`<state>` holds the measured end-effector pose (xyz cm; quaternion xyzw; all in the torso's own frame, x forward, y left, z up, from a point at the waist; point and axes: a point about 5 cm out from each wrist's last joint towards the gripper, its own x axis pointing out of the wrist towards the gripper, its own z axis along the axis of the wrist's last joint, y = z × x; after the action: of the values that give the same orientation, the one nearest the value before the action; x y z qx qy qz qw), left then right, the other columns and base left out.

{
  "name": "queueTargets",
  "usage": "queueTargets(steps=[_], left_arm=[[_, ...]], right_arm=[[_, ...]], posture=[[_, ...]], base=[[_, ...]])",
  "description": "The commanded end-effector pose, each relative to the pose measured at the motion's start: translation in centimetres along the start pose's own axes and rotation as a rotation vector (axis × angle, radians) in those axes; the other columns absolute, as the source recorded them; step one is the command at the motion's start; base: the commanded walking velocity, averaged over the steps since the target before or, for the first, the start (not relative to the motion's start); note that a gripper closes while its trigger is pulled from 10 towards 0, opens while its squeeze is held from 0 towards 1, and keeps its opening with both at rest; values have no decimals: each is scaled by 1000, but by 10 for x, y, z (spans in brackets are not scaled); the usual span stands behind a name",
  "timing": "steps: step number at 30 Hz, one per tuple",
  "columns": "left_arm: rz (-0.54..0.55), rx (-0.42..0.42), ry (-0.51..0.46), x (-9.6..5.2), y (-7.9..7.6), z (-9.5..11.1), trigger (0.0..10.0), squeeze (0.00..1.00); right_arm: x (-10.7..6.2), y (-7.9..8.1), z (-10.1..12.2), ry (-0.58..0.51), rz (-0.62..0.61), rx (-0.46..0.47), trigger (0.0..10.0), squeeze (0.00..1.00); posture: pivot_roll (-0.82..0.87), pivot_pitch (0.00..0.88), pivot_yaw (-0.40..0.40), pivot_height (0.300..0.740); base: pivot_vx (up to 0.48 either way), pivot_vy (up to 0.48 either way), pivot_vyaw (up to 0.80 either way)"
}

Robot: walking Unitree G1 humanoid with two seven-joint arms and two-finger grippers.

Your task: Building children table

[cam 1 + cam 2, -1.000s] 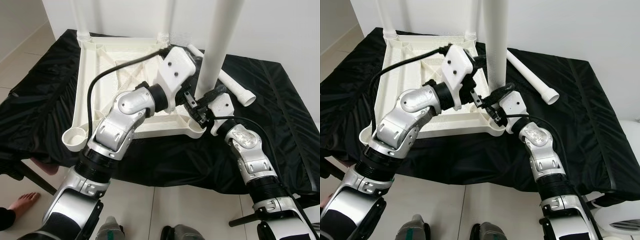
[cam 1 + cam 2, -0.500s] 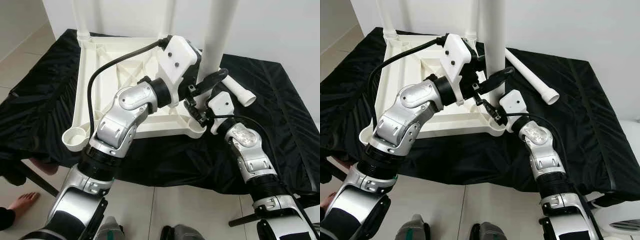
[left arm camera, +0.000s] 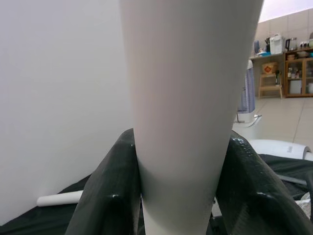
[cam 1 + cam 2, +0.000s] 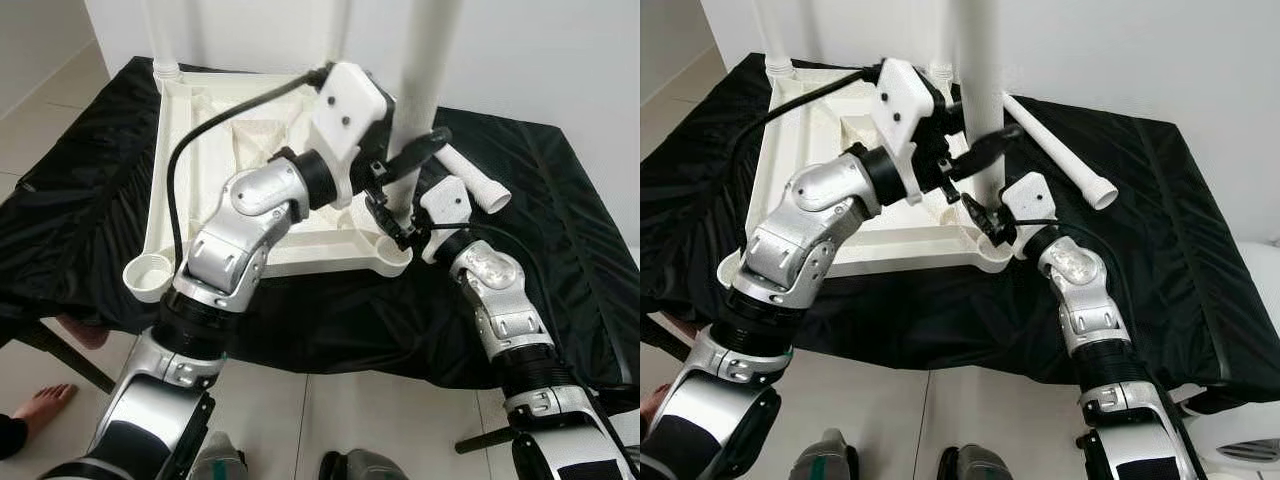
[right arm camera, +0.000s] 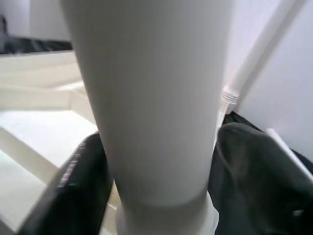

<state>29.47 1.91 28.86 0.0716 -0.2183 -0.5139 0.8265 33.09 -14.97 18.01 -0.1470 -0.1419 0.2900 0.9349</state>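
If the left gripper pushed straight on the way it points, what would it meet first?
The upright white table leg: it already sits between the left gripper fingers, so the palm would likely press into it almost at once.

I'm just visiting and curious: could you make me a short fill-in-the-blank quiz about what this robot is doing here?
1. Both grippers hold an upright white ____ at the near right corner of the upturned tabletop.
2. The left gripper grips it ____ the right gripper.
3. A spare leg lies on the ____ cloth.

Missing words: leg; above; black
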Motion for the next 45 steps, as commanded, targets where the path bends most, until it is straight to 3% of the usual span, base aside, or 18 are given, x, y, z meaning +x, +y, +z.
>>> queueTargets(steps=[1, 4, 5, 7, 8, 13, 19, 21, 24, 27, 32, 35, 45], left_arm=[[60, 31, -11, 3, 4, 7, 10000, 0], [67, 34, -5, 3, 5, 7, 10000, 0], [68, 36, -3, 2, 6, 7, 10000, 0], [68, 38, -1, 2, 6, 7, 10000, 0], [69, 40, 0, 2, 7, 7, 10000, 0], [78, 45, 7, 3, 8, 5, 10000, 0], [130, 48, 12, 5, 12, 4, 10000, 0], [238, 40, 9, 5, 22, 4, 10000, 0], [299, 28, -1, 5, 28, 5, 10000, 0], [342, 24, -9, 3, 32, 7, 10000, 0], [350, 28, -9, 3, 32, 7, 10000, 0], [381, 54, -23, 2, 31, 16, 10000, 0], [432, 103, -27, 6, 26, 19, 10000, 0]], right_arm=[[-1, -3, 2, -11, 0, 10, 10000, 1000], [0, -5, 4, -16, -23, 5, 10000, 1000], [-1, -5, 5, -20, -17, -2, 10000, 796], [-1, -5, 6, -23, -11, -7, 10000, 796], [0, -5, 9, -35, -5, -3, 10000, 0], [2, -6, 24, -86, 9, -7, 10000, 0], [2, -9, 30, -115, -72, -25, 10000, 0], [2, 0, 29, -111, -138, -41, 10000, 0], [3, 6, 27, -102, -189, -50, 10000, 0], [3, 12, 23, -73, -267, -53, 10000, 0], [2, 13, 22, -61, -290, -48, 10000, 0], [3, 23, 21, -33, -456, -89, 10000, 0], [4, 20, 25, -14, -646, -133, 10000, 0]], posture=[[59, 0, -90, 740], [59, 0, -92, 740], [58, 0, -93, 740], [58, 0, -93, 740], [54, 0, -94, 740], [51, 0, -95, 740], [50, 0, -97, 740], [49, 0, -97, 740], [51, 0, -98, 740], [52, 0, -98, 740], [52, 0, -98, 740], [61, 0, -91, 740], [68, 0, -96, 740]], base=[[0, 0, 0], [0, 0, 0], [0, 0, 0], [0, 0, 0], [0, 0, 0], [0, 0, 0], [0, 0, 0], [0, 0, 0], [0, 0, 0], [0, 0, 0], [0, 0, 0], [0, 0, 0], [0, 0, 0]])
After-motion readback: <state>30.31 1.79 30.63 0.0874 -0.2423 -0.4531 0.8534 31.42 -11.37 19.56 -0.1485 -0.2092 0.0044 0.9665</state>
